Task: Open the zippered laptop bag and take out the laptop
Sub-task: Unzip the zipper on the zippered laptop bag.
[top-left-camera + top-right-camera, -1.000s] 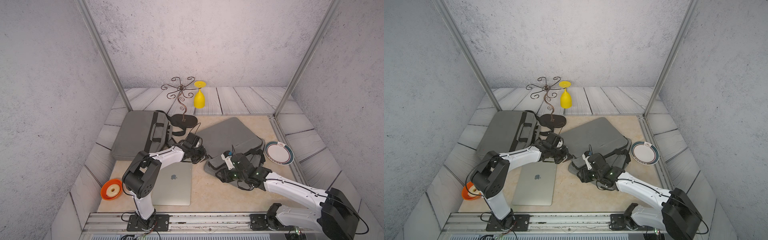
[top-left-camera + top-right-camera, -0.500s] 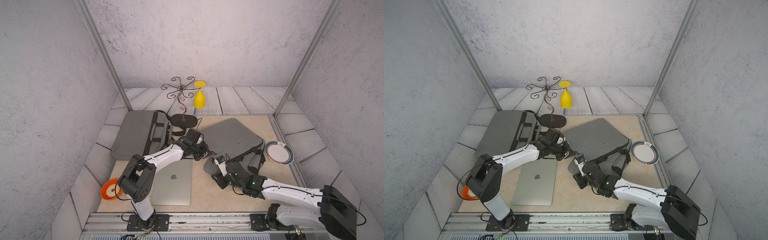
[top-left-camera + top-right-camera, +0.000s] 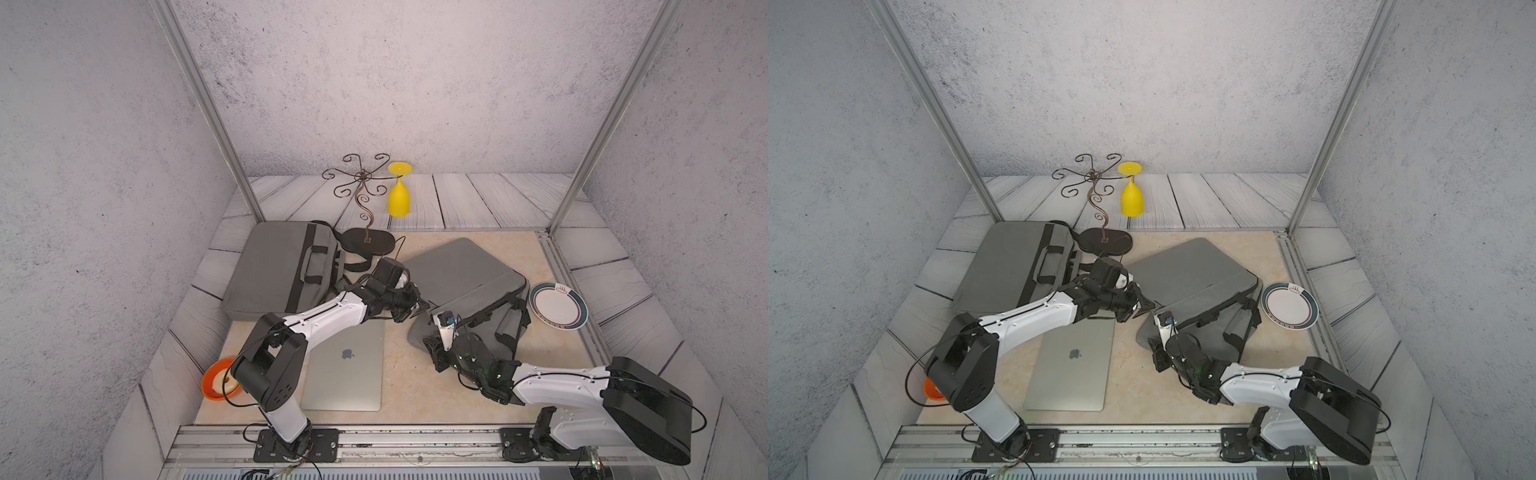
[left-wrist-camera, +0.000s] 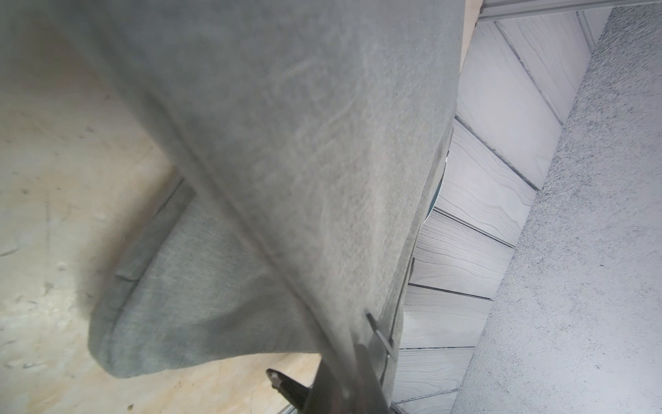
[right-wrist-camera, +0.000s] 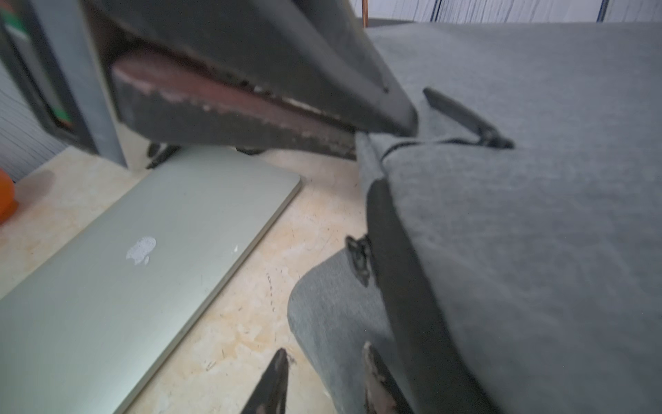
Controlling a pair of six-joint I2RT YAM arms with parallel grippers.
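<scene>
On the right half of the beige worktop lies the grey laptop bag, unzipped, its upper layer lifted at the near left corner. The left gripper is clenched on that corner's fabric edge. The right gripper sits low at the bag's front, its fingers apart on either side of the lower layer's rounded corner; whether they pinch it I cannot tell. The bag's black handles trail off its front right side.

The silver laptop lies outside the bag, lid shut, flat on the worktop just to its left, and the left forearm crosses above its far edge.

A striped plate rests just beside the bag's right edge. At the far left lies a second grey bag with carry straps. The dark base of a wire stand sits against it, close behind the left gripper. A yellow goblet hangs upside down from the stand. An orange bowl sits at the front left, partly hidden by the left arm.
</scene>
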